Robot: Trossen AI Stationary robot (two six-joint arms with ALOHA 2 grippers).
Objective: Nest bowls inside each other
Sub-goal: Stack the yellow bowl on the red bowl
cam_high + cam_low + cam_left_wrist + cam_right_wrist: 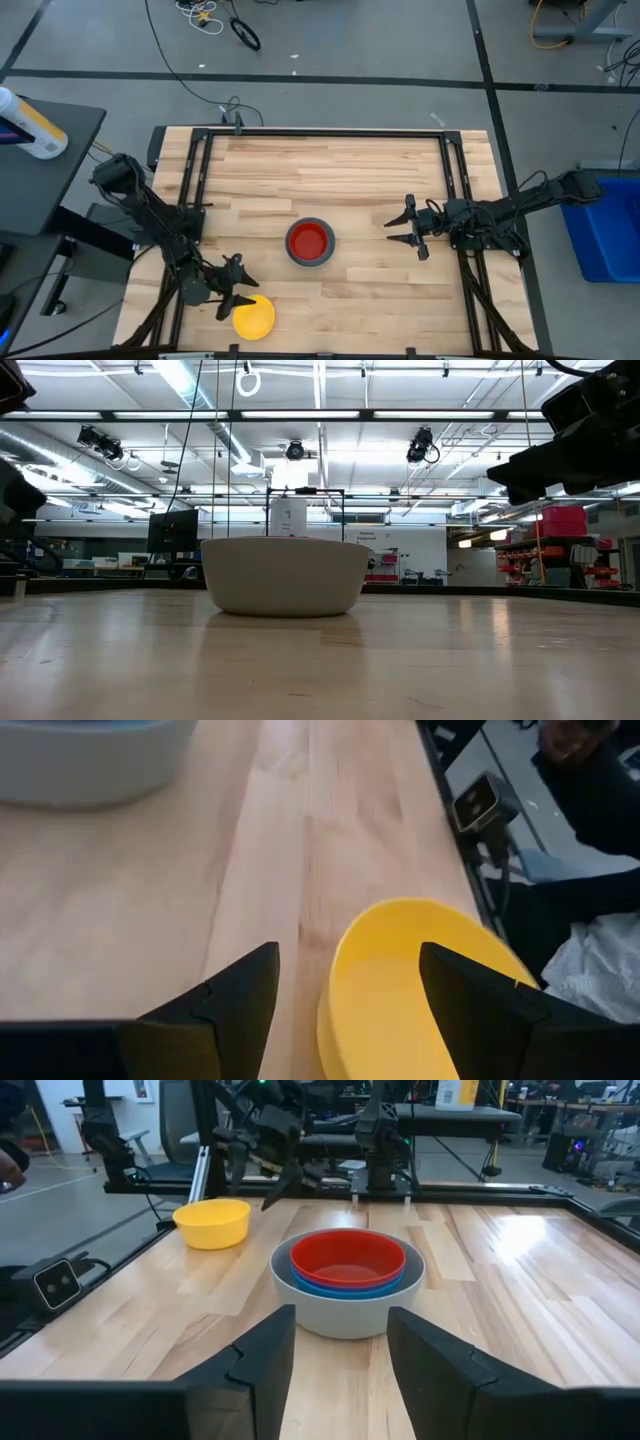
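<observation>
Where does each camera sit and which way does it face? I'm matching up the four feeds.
High: overhead, straight down on the table; both arms show.
Low: table height, level across at the grey bowl; an arm's dark parts at the upper right.
Left wrist: past the open left hand at the yellow bowl.
Right wrist: past the open right hand at the red bowl in the nested stack.
Shared: the grey bowl appears in all four.
</observation>
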